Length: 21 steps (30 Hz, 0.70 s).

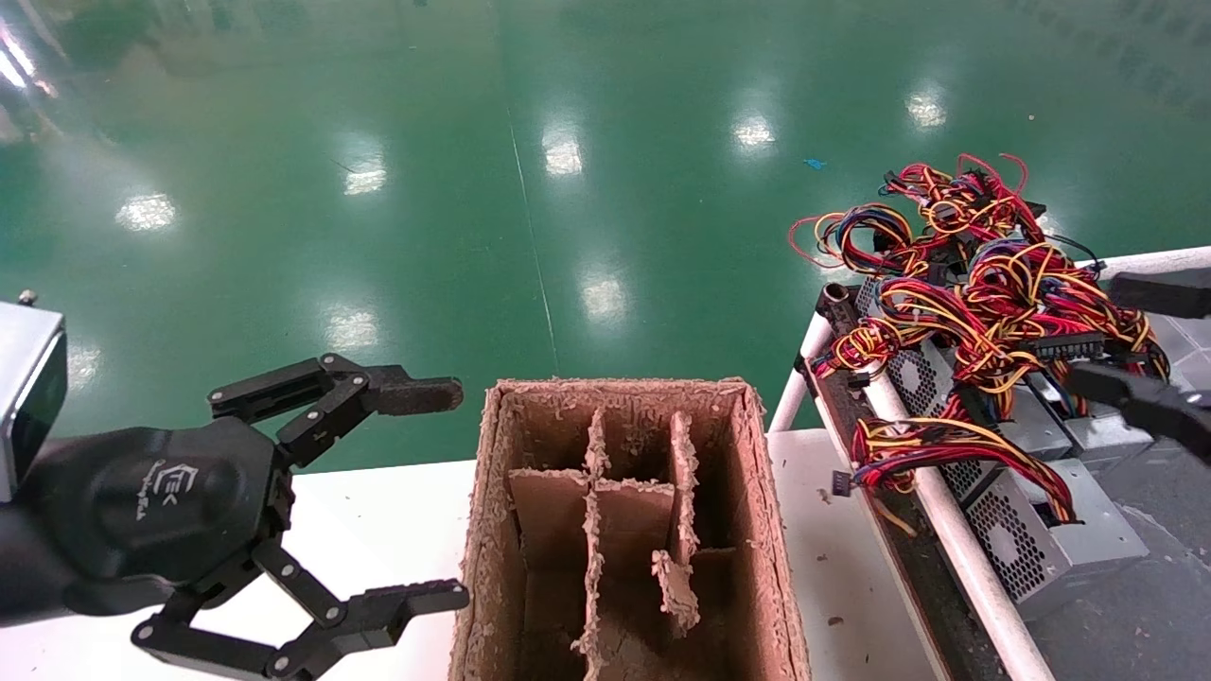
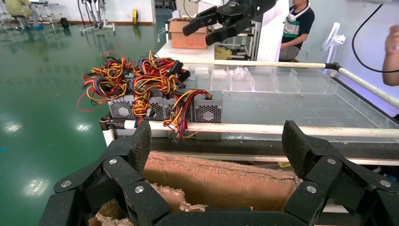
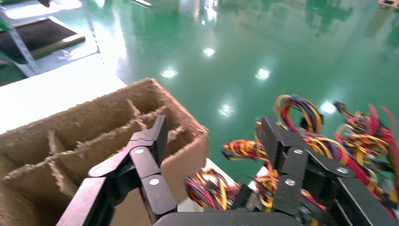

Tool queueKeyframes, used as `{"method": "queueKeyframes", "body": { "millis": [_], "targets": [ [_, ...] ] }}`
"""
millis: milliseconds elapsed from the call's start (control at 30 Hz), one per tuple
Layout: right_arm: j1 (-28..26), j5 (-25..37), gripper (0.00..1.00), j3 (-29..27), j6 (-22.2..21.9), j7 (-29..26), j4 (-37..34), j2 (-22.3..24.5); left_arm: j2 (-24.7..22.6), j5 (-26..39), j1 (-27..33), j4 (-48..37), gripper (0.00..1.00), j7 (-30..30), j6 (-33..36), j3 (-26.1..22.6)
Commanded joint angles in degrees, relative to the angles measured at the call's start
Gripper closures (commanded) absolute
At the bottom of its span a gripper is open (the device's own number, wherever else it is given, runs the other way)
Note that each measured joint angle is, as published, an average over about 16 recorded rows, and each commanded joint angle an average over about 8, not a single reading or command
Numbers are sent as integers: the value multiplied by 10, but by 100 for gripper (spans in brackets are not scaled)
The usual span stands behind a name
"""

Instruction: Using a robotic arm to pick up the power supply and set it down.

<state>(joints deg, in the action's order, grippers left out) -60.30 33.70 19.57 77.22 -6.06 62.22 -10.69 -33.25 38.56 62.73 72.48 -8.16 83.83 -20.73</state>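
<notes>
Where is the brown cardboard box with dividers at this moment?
In the head view, the cardboard box stands low in the centre on the white table, between the open left end effector and the railed tray of power supplies on the right.

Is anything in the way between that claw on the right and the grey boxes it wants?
Yes: a tangle of coloured wires lies over the power supplies, right beneath the open right gripper.

White flat tabletop (image 1: 378, 530) carries brown divided cardboard box (image 1: 629, 530). Beside it, white-railed tray bench (image 1: 956, 549) holds grey perforated metal power supplies (image 1: 1041, 539) with tangled wires.
</notes>
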Motion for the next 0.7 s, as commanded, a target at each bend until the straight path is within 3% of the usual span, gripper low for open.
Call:
{"method": "queueKeyframes", "body": {
  "millis": [33,700],
  "targets": [
    [0,2,0,-1,3,-2,4,-9,0,0,0,0,0,0,0,0],
    [-5,33,0,-15,35,-19,47,-100,0,0,0,0,0,0,0,0]
  ]
}}
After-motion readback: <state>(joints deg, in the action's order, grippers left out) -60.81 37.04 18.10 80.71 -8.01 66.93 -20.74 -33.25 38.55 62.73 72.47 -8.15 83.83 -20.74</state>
